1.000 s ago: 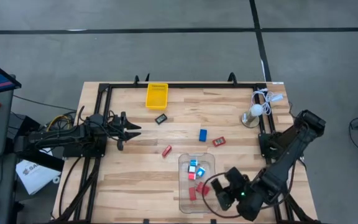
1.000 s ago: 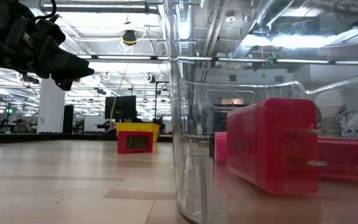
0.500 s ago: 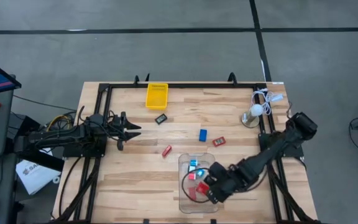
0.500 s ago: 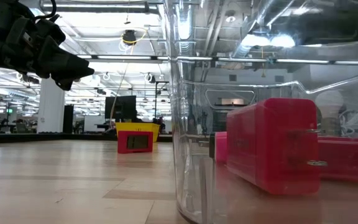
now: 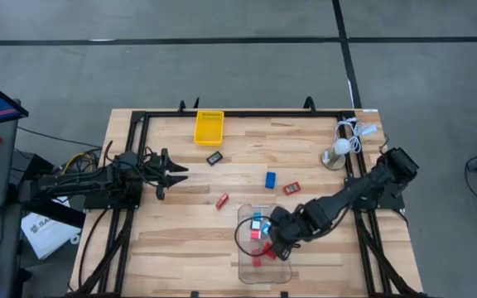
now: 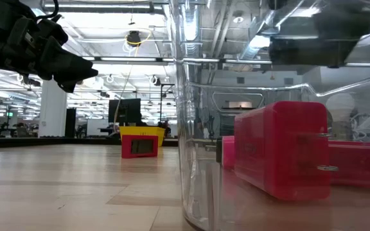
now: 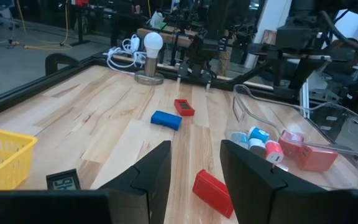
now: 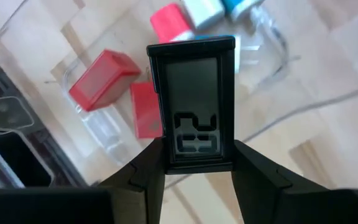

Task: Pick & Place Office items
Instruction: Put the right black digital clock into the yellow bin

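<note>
My right gripper (image 5: 270,240) hangs over the clear bin (image 5: 243,266) near the table's front edge, shut on a black rectangle with a pale display (image 8: 194,102). The bin holds red blocks (image 8: 102,79) and white-and-cyan bits (image 5: 260,221). On the bare wood lie a blue block (image 5: 270,179), two red blocks (image 5: 291,189) (image 5: 222,200) and another black rectangle (image 5: 214,157). My left gripper (image 5: 172,172) waits at the table's left side, open, with nothing between its fingers (image 7: 160,171). My right gripper pinches the black rectangle between its two fingers, by the two long sides near one end (image 8: 169,158). The fingers come from above, pointing steeply down. The rectangle is lifted clear above the bin, its display face toward the wrist camera.
A yellow tray (image 5: 209,127) stands at the far edge. A white round lamp with a coiled cable (image 5: 340,147) sits at the far right. A black frame rail (image 5: 247,114) runs round the table. The low view looks through the bin's clear wall (image 6: 198,128) at a red block (image 6: 281,151).
My right gripper has swung from the bin's near right side a little toward the left and the far edge, coming over the clear bin, sinking a little and rolling its wrist. The black rectangle has stayed between its fingers and turned with it.
</note>
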You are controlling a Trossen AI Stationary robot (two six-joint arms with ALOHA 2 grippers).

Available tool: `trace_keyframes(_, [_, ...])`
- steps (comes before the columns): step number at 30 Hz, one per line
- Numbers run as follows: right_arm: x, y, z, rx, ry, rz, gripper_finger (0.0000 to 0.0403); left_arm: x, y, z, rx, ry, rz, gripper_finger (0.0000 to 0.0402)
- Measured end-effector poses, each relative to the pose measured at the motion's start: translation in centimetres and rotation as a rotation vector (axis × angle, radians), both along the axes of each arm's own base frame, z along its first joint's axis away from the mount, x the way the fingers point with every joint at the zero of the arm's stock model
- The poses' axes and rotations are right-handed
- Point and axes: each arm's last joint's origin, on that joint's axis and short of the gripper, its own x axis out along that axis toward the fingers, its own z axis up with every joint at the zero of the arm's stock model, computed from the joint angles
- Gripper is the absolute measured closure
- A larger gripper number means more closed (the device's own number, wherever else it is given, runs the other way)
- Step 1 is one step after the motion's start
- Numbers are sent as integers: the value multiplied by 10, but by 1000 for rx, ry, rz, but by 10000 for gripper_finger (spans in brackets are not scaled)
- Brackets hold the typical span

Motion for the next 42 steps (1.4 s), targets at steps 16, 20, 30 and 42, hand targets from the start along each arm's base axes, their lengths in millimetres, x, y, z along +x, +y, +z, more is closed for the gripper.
trace_keyframes(16, [16,-19,-7,-18,-8,32,264,0,0,0,0,-2,-1,266])
trace_keyframes(20, [22,-15,-26,-14,55,77,264,0,0,0,0,-1,-1,266])
trace_keyframes(30, [25,-17,-25,-24,59,78,264,1,0,0,0,-2,0,266])
trace_keyframes(42, [42,-30,12,-165,-55,108,264,1,0,0,0,-1,0,266])
